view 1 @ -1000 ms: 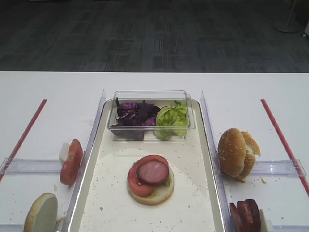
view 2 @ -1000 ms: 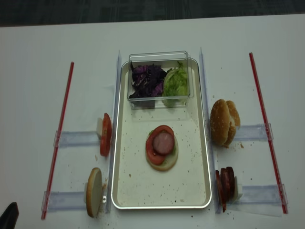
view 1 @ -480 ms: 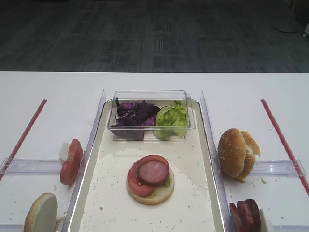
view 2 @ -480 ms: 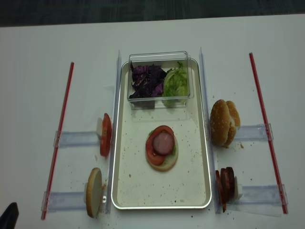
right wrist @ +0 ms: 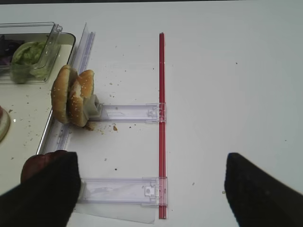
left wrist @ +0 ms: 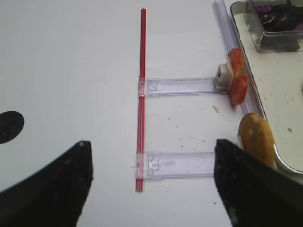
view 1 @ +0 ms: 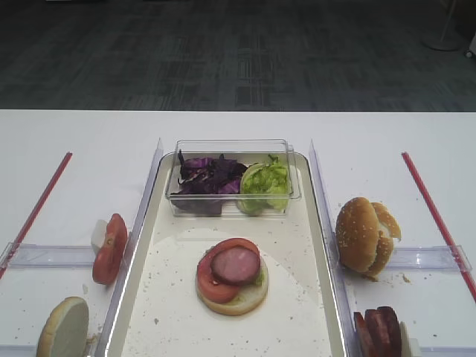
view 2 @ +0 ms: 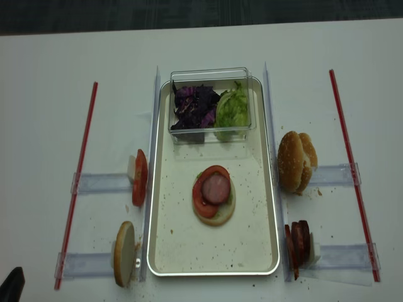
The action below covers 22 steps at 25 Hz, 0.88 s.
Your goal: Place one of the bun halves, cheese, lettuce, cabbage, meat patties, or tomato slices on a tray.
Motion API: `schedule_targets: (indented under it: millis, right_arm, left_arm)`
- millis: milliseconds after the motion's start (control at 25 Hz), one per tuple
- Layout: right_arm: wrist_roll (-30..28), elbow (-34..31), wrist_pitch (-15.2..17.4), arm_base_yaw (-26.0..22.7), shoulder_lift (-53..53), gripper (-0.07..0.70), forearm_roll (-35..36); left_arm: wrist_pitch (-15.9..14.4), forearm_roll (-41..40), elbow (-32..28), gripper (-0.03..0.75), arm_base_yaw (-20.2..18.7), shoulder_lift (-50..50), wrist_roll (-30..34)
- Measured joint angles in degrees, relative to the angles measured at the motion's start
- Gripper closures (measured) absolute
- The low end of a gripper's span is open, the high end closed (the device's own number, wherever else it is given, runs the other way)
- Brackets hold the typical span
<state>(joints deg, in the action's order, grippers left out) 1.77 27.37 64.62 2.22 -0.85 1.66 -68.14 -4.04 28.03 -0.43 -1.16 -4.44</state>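
I count on the tray (view 2: 165,248): one bun half (view 2: 219,216), one tomato slice (view 2: 203,201), one meat patty (view 2: 215,188) stacked | desk: two domed buns (view 2: 293,161) right | my left claw (left wrist: 151,189) part open, right claw (right wrist: 151,184) wide: both empty

One exterior high view looks from the front, angled down across the counter (view 1: 74,141) to dark floor beyond. The realsense view looks nearly straight down from higher up. Both share the tray (view 2: 252,251). Right wrist view faces down on the tray's right side; left wrist view on its left side. Both hang well above the counter.
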Motion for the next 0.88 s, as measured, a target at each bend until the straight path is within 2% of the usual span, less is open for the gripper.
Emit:
schedule_targets:
  millis: [880]
  right_arm:
    - [0.0,0.0,0.0,0.0,0.0,-0.003,0.0]
  left_arm:
    - [0.0,0.0,0.0,0.223,0.0,0.0,0.0]
